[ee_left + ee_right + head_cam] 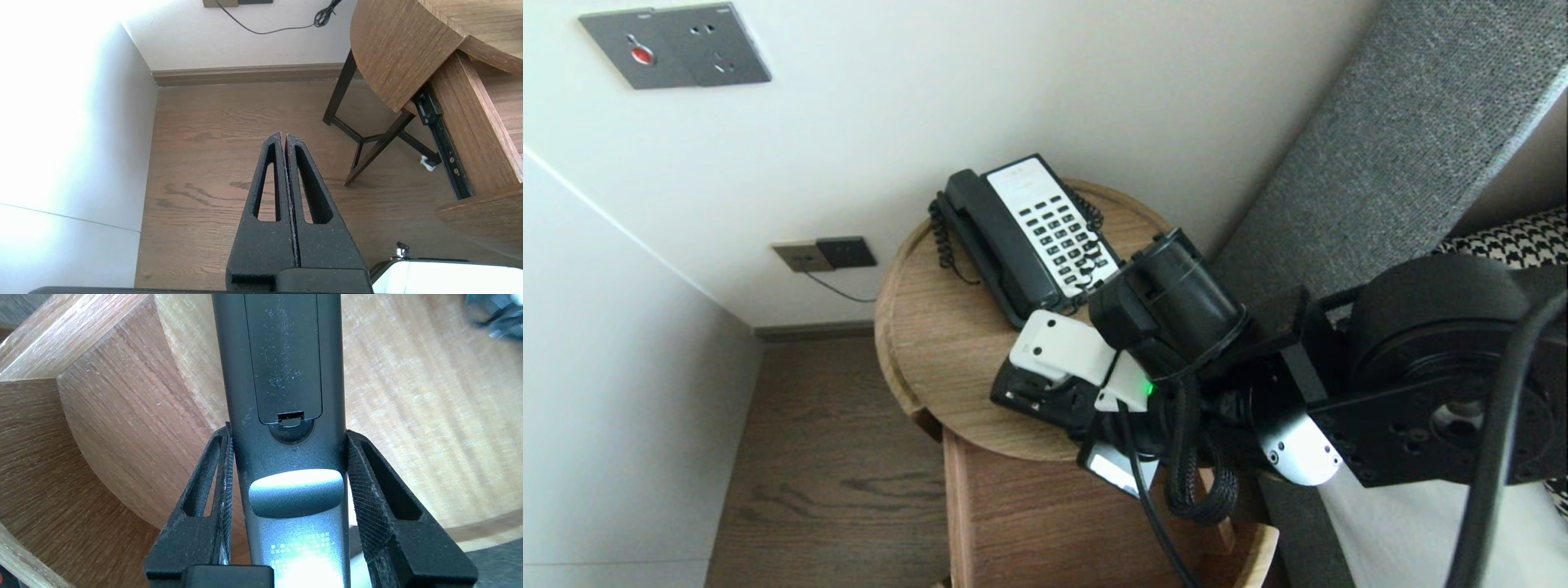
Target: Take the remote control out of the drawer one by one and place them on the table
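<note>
The round wooden tabletop is filling the middle of the head view, standing in a corner by the wall. An open drawer is jutting out from under its near edge. The right arm is reaching in from the right and covering the near right part of the top. A black telephone with a white keypad is sitting at the far side, close to the wall, which is leaving the near half of the wood bare.

The right claw is gripping a dark remote control across its narrow sides, near one end, so the long body is sticking out ahead of the fingers. Its battery cover is facing the wrist camera, so the buttons are probably facing down. The remote is hanging over the near edge of the tabletop, above the drawer; whether it is touching the wood I cannot tell.

The left claw is hanging closed and empty over the floor, left of the table, seemingly parked.
</note>
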`<state>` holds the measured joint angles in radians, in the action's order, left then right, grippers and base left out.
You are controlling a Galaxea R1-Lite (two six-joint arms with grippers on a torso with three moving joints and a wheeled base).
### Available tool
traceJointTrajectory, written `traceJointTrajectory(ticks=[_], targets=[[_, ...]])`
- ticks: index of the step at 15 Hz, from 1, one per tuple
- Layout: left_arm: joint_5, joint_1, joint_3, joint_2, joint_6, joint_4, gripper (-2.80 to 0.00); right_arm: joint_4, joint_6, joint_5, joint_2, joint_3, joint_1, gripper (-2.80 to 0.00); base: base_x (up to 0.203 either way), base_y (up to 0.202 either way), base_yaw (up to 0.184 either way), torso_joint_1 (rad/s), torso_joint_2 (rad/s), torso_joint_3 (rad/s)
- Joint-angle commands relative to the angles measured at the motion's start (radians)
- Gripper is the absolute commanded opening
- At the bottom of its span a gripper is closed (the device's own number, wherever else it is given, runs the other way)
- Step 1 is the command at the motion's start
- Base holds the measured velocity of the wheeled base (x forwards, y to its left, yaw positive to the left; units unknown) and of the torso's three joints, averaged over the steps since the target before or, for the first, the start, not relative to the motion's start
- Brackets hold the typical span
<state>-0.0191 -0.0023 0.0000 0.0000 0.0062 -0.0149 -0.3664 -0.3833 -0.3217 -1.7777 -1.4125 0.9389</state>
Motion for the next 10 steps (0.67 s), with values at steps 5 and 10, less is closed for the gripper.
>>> traceJointTrajectory(ticks=[5,10], targets=[[-0.001,-0.001,0.0,0.0,0.0,0.0,-2.8,-0.074,-0.031,-0.002,-0.095,-0.145,-0.003,-2.8,0.0,0.0,0.0,0.0,0.0,0.0],[-0.001,0.001,0.0,0.0,0.0,0.0,-2.8,-0.075,-0.049,-0.002,-0.144,-0.201,-0.023,-2.8,0.0,0.0,0.0,0.0,0.0,0.0]])
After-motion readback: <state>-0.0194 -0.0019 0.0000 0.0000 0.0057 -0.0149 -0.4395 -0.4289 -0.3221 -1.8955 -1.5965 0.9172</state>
